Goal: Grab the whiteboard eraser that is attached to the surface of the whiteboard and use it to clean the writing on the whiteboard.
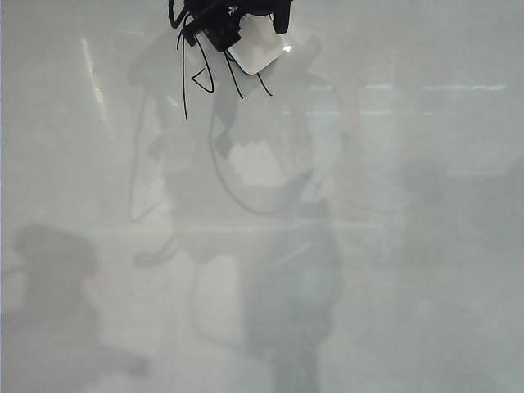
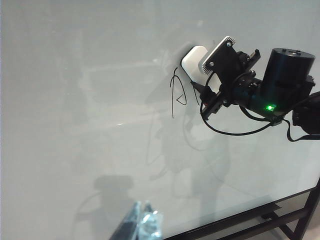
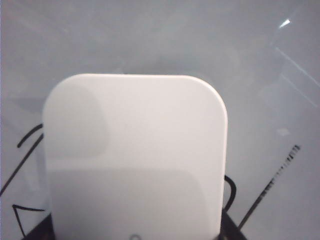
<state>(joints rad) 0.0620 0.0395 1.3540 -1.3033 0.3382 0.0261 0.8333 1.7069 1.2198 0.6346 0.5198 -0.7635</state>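
The whiteboard [image 1: 409,246] fills the exterior view. At its top edge my right gripper [image 1: 233,33] is shut on the whiteboard eraser [image 1: 258,47], a white block with rounded corners lying against the board. Black strokes of the writing [image 1: 201,75] show just beside and below the eraser. The left wrist view shows the same eraser [image 2: 193,60], right gripper [image 2: 202,67] and writing [image 2: 177,92] from a distance. In the right wrist view the eraser [image 3: 135,155] covers most of the writing [image 3: 20,165]. My left gripper [image 2: 145,222] hangs far from the writing, fingers together, empty.
The board's dark frame edge [image 2: 250,215] runs along one side in the left wrist view, with stand bars beyond it. Soft shadows and reflections of the arms lie across the glossy board [image 2: 75,100].
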